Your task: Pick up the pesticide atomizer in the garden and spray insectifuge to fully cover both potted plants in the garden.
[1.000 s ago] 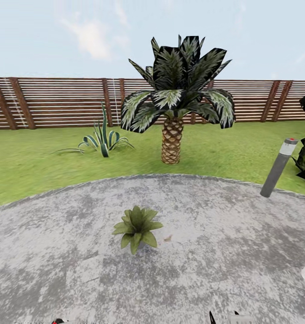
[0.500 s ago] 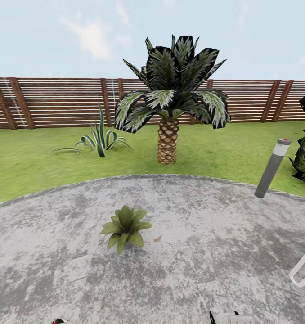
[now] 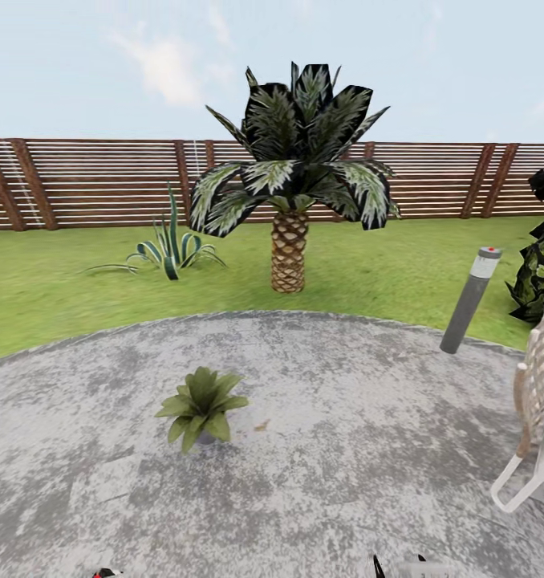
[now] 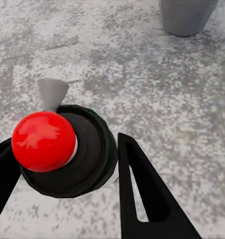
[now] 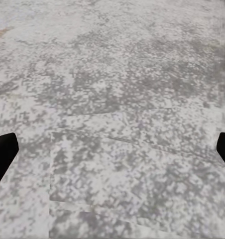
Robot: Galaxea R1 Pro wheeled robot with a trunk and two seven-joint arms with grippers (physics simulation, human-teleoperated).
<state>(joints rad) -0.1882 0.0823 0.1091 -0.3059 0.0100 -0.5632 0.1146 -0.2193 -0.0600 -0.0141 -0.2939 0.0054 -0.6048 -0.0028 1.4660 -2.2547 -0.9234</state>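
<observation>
**Mottled stone patio underfoot, atomizer in the left gripper**

Grey, mottled stone of the round patio [image 3: 344, 417] is lying beneath both wrist cameras. Two black fingers [image 4: 142, 199] of the left gripper [image 4: 62, 174] are pinching the small dark-green pesticide atomizer [image 4: 87, 154], one on each side of its round body; a glossy red ball cap [image 4: 43, 141] and a small grey cone nozzle [image 4: 53, 92] are sitting on top of it. Beyond the bottle a grey tapered pot [image 4: 184, 17] is standing on the stone.

Black fingertips [image 5: 3, 154] of the right gripper [image 5: 112, 154] are spreading wide apart, with bare patio between them.

Farther out, in the head view, one low potted plant [image 3: 200, 405] with pointed green leaves is sitting on the near-left part of the patio. A white chair with a woven back [image 3: 537, 417] is standing at the right edge. A grey lamp post [image 3: 468, 301] is leaning at the patio's far right rim, beside a dark bush [image 3: 541, 273]. On the green lawn [image 3: 63, 289] behind, a thick-trunked palm [image 3: 292, 185] is rising near the centre, with a spiky striped agave [image 3: 168, 253] to its left. A brown slatted wooden fence [image 3: 103, 181] is closing off the far side under pale sky.
</observation>
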